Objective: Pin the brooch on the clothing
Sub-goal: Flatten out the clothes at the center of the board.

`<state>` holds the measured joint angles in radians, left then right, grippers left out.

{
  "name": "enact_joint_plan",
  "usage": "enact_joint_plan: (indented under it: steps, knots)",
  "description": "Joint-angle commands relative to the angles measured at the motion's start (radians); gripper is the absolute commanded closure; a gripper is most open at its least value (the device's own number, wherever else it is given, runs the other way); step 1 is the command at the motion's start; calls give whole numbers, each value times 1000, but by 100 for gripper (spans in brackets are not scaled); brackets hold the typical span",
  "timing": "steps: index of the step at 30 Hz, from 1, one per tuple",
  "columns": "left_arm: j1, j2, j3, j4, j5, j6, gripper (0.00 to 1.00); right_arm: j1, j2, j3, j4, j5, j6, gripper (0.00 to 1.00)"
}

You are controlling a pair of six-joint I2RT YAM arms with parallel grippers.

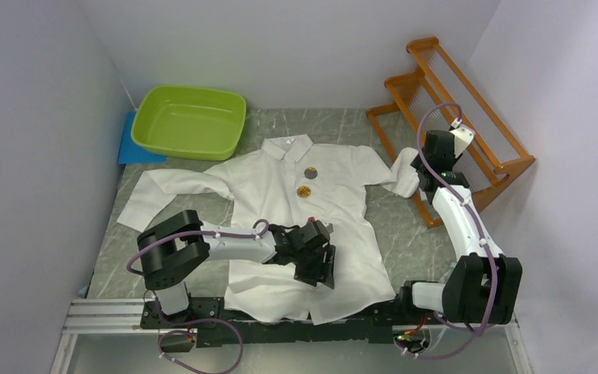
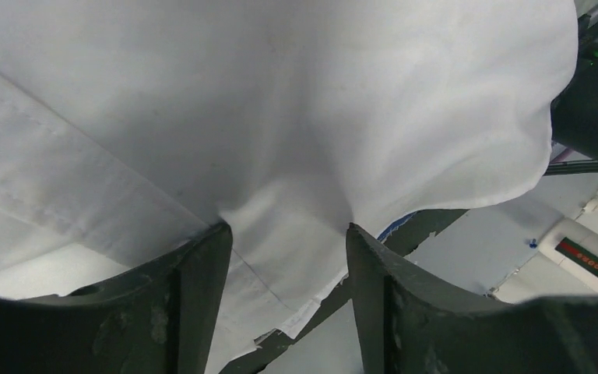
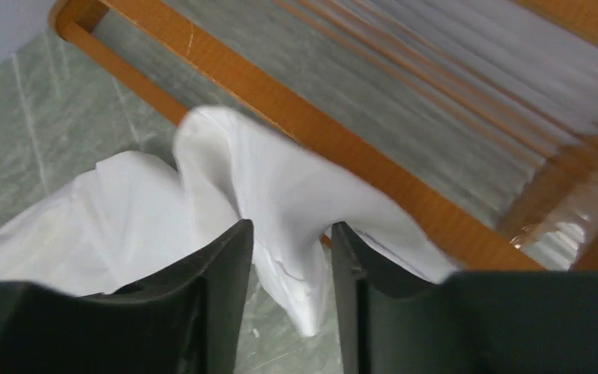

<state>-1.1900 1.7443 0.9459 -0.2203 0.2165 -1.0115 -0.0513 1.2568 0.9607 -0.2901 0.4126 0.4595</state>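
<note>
The clothing (image 1: 335, 206), a white shirt, lies spread flat on the table with its collar at the far side. On its chest sit a gold round brooch (image 1: 304, 191) and a grey round one (image 1: 310, 173) just above it. My left gripper (image 1: 317, 269) presses down on the shirt's lower front. In the left wrist view its jaws (image 2: 288, 234) stand apart, and the white fabric (image 2: 280, 117) puckers between the fingertips. My right gripper (image 1: 419, 178) is at the shirt's right sleeve. A fold of the sleeve (image 3: 280, 179) is loose between its parted jaws (image 3: 286, 230) and hangs above the table.
A wooden rack (image 1: 467, 117) stands at the back right, right behind the released sleeve (image 3: 319, 125). A green basin (image 1: 191, 121) sits at the back left on a blue pad (image 1: 134, 146). White walls close in both sides of the marbled table (image 1: 413, 230).
</note>
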Motion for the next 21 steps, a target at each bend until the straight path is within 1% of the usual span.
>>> enact_joint_plan:
  steps: [1, 2, 4, 6, 8, 10, 12, 14, 17, 19, 21]
  knots:
    - [-40, 33, -2, -292, -116, 57, 30, -5, -6, 26, 4, 21, -20, 42]
    - [-38, 6, 27, -325, -142, 81, 26, -4, -17, 19, 7, -7, -27, 34]
    - [-31, -49, 86, -376, -180, 125, 18, -4, -45, 5, 13, -90, -43, 21]
    - [-16, -116, 139, -385, -194, 166, 14, -5, -76, -14, 25, -218, -65, 14]
    - [17, -166, 161, -366, -182, 203, 12, -4, -112, -53, 69, -380, -87, 12]
    - [72, -236, 170, -327, -149, 234, 11, -3, -141, -94, 114, -551, -99, 12]
    - [148, -297, 154, -276, -98, 253, 11, 0, -147, -123, 143, -658, -82, 10]
    - [242, -357, 119, -209, -37, 254, 11, 15, -130, -136, 152, -722, -79, 10]
    - [436, -438, 59, -150, 73, 240, 12, 72, -82, -132, 135, -777, -93, 10]
    - [556, -481, 28, -160, 112, 242, 13, 129, -51, -128, 117, -782, -104, 11]
    - [687, -522, 5, -185, 147, 247, 13, 203, -20, -125, 96, -750, -114, 11]
